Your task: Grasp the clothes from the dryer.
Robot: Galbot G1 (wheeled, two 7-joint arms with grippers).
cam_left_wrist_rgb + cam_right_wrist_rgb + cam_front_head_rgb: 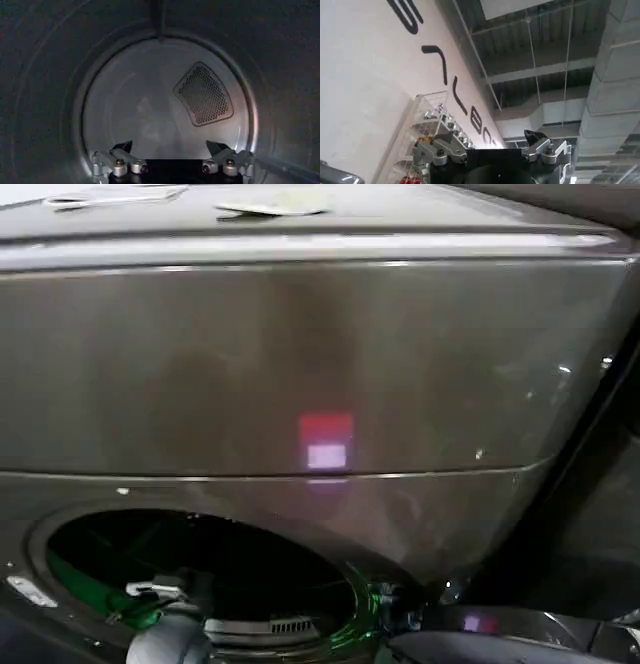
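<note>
**A:** Head view had the big bronze-grey front-loading dryer (300, 364) right up close, red-pink light (325, 427) glowing on its front panel. The left arm (165, 639) reached into the round porthole (200, 569) at the lower left.

**B:** And the left wrist view?

**A:** Left gripper (172, 150) sat inside the drum (45, 100), fingers spread wide, holding nothing, facing the perforated vent (204, 94). Couldn't spot the clothes.

**B:** Right one?

**A:** Right gripper (492, 145) pointed at the ceiling ducts (555, 115), also wide apart and empty.

Bronze-grey dryer (300, 364), red-pink light (325, 440)
</note>
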